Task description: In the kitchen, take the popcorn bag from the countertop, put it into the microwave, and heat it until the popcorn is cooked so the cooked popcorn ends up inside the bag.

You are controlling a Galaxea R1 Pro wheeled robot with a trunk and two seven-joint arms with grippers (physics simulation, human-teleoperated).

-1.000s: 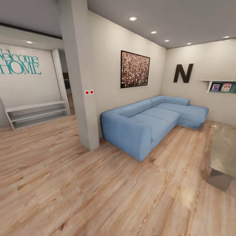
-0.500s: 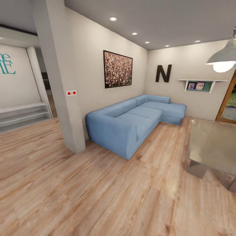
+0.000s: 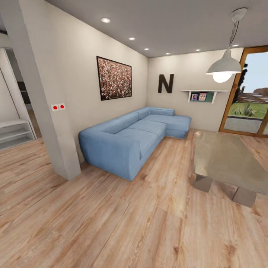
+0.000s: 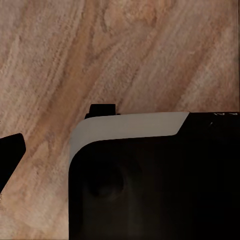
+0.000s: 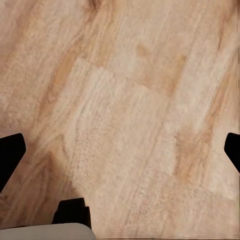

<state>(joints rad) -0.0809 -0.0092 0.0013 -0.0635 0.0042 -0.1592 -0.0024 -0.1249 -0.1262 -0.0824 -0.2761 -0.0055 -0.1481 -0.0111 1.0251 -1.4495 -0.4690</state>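
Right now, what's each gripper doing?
Left gripper: cannot be told, one fingertip visible.
Right gripper: open, nothing held, wood floor between fingertips.

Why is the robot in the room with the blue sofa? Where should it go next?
Probably keep driving to find the kitchen. Here there is a blue sofa, a low table and wood floor, no worktop. The right claw is open over bare floor, holding nothing.

Open wood floor (image 3: 123,219) from 6 through centre. Pillar (image 3: 44,100) blocking at 9. Blue sofa (image 3: 130,136) along wall, 10 to 12. Low grey table (image 3: 227,160) at 3. Pendant lamp (image 3: 223,69) hanging at 2.
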